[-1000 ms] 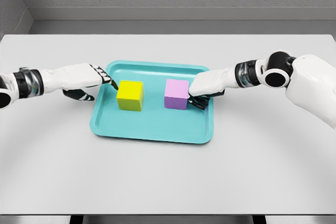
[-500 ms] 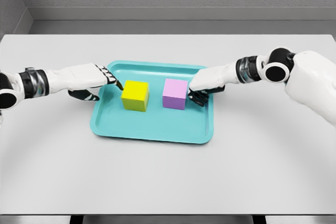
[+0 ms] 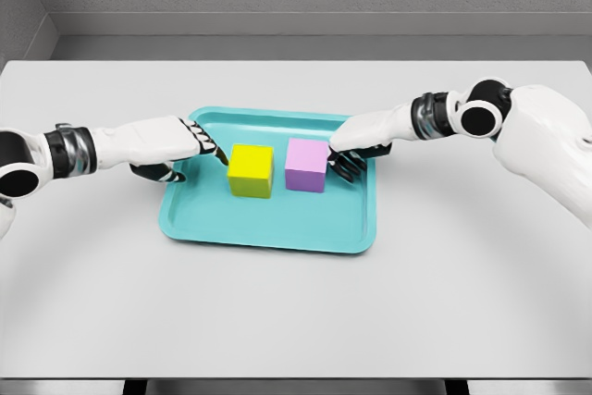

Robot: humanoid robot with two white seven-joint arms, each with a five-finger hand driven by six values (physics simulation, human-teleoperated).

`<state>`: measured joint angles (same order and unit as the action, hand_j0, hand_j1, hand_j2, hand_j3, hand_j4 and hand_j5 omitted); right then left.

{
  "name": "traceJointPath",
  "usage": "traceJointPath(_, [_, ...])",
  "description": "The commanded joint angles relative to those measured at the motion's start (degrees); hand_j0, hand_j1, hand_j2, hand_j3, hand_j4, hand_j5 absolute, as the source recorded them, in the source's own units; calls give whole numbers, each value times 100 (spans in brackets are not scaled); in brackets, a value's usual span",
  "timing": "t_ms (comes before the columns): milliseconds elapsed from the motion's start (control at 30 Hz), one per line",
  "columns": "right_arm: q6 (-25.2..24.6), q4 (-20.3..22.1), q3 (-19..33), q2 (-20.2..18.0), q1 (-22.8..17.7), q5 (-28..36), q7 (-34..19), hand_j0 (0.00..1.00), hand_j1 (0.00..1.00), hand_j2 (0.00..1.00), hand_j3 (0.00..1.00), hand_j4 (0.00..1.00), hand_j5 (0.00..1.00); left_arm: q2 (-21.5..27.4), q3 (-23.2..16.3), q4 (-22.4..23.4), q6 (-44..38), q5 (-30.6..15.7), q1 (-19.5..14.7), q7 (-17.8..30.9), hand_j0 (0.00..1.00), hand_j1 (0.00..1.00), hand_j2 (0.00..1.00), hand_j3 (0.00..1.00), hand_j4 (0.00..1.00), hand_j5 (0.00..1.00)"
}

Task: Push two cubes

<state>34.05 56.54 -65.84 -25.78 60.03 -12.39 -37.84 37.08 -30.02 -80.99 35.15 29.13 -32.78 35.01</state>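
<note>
A teal tray lay on the grey table, a little behind the middle, with wide bare tabletop on every side of it. Inside the tray the yellow cube and the pink cube sat side by side in the rear half, close together with only a narrow strip of tray floor showing between them. In front of both cubes the tray floor was open up to its raised front rim; behind them a thinner band ran to the back rim. The left hand reached across the tray's left rim, its fingers held together and pointing right, the fingertips at the yellow cube's left face, gripping nothing. The right hand came in over the tray's right side, its upper fingers extended flat and the lower ones curled beneath, its fingertips meeting the pink cube's right face, also grasping nothing. Both forearms lay low over the table, well clear of its edges.
</note>
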Motion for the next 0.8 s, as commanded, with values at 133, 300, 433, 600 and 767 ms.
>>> traceJointPath(133, [95, -99, -16, 47, 26, -1143, 284, 12, 12, 12, 12, 12, 12, 97, 14, -31, -15, -39, 79, -1, 76, 76, 76, 76, 76, 76])
traceJointPath(300, [95, -82, -16, 91, 44, -1143, 284, 12, 12, 12, 12, 12, 12, 80, 5, -31, -15, -39, 97, -1, 76, 76, 76, 76, 76, 76])
traceJointPath(433, [95, -82, -16, 152, 79, -1143, 284, 12, 12, 12, 12, 12, 12, 36, -4, -39, -15, -39, 88, -1, 76, 76, 76, 76, 76, 76])
traceJointPath(600, [95, -117, -16, 143, 79, -1143, 284, 12, 12, 12, 12, 12, 12, 1, -74, -31, -15, -31, 62, -1, 76, 76, 76, 76, 76, 76])
traceJointPath(767, [95, -196, 28, 135, 97, -1284, 284, 12, 12, 12, 12, 12, 12, -61, -74, -31, -15, -22, 62, -1, 76, 76, 76, 76, 76, 76])
